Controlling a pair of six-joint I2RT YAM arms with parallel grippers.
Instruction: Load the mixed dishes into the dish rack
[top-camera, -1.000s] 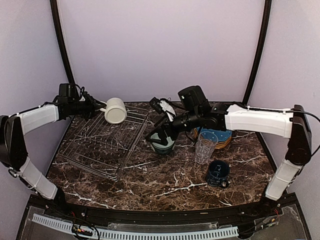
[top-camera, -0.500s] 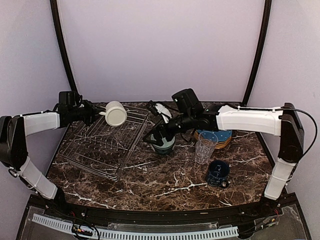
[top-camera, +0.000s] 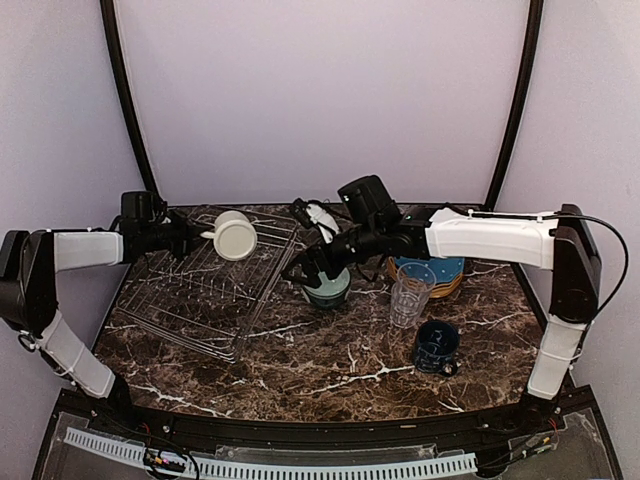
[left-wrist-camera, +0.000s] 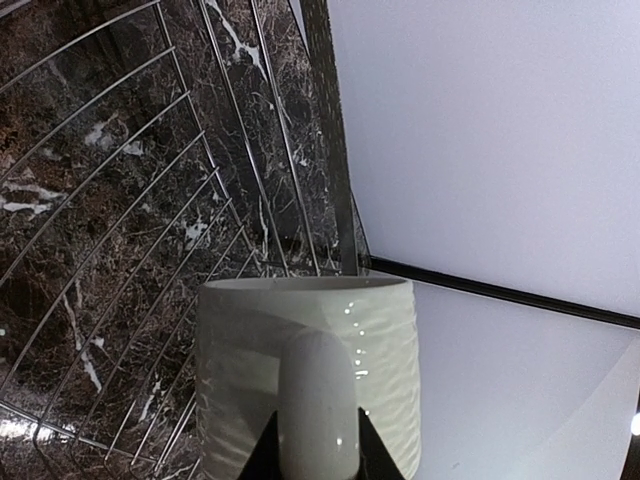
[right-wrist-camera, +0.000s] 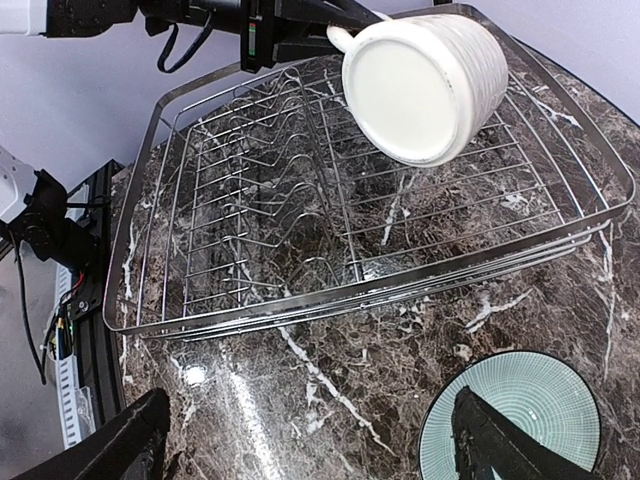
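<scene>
Cream mug, clamped by its handle in left gripper, is held over dish rack far edge for lowering; right gripper is spread apart

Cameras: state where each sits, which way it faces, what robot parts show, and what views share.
Top external: above, behind the bases, facing down at the table; both arms show.
Left wrist: on the left arm, facing past the left gripper at the held mug over the rack.
Right wrist: on the right arm, facing down at rack, mug and bowl; open right gripper shows.
Shared by all: mug, rack.
</scene>
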